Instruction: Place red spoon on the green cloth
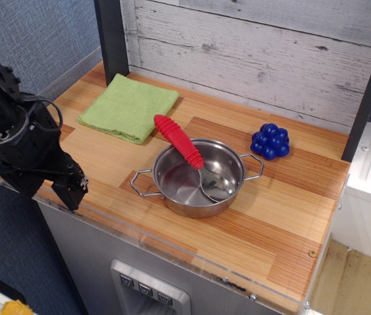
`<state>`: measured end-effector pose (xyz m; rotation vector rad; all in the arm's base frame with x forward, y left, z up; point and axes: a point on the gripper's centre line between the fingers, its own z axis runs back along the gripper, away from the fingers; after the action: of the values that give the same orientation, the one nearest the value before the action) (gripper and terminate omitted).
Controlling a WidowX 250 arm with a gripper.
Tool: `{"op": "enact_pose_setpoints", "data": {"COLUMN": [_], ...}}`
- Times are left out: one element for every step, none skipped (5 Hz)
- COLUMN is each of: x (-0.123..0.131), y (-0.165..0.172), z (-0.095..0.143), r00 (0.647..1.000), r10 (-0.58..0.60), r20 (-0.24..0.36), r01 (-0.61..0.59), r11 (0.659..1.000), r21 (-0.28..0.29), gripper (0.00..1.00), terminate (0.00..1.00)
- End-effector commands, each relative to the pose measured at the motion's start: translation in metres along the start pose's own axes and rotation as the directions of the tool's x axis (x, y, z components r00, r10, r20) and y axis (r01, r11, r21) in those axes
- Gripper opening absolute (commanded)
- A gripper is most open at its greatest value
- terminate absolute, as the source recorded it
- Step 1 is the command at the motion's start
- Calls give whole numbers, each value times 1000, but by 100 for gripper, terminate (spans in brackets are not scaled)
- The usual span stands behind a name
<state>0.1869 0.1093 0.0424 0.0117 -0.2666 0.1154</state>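
The red spoon (pixel 180 142) lies in the steel pot (pixel 198 177). Its ribbed red handle leans over the pot's back-left rim and its silver bowl rests on the pot's bottom. The green cloth (pixel 128 107) lies folded flat at the back left of the wooden counter, just left of the handle's tip. My gripper (pixel 73 191) hangs at the counter's front-left edge, well left of the pot and in front of the cloth. It holds nothing. Its dark fingers point down and are spread wide open.
A blue bunch of toy grapes (pixel 271 141) sits right of the pot. A white plank wall (pixel 251 52) and a dark post (pixel 112 39) stand behind the counter. A clear plastic lip (pixel 192 252) runs along the front edge.
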Motion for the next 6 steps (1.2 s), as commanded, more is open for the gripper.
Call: {"op": "enact_pose_setpoints", "data": {"x": [0,8,22,44,70,93], "y": [0,-3,-10,-28,-49,-62], "z": [0,14,32,40,42,43], "r00": [1000,1000,997,976,926,820], "r10": [0,24,71,214,369,563], "r20": [0,21,32,29,81,103], "r01": [0,-24,-72,-216,-376,-571], "r11": [1000,1000,997,975,920,817], "r21": [0,14,34,60,106,80], "gripper": [100,100,100,100,100,100], "terminate": [0,0,0,0,0,0]}}
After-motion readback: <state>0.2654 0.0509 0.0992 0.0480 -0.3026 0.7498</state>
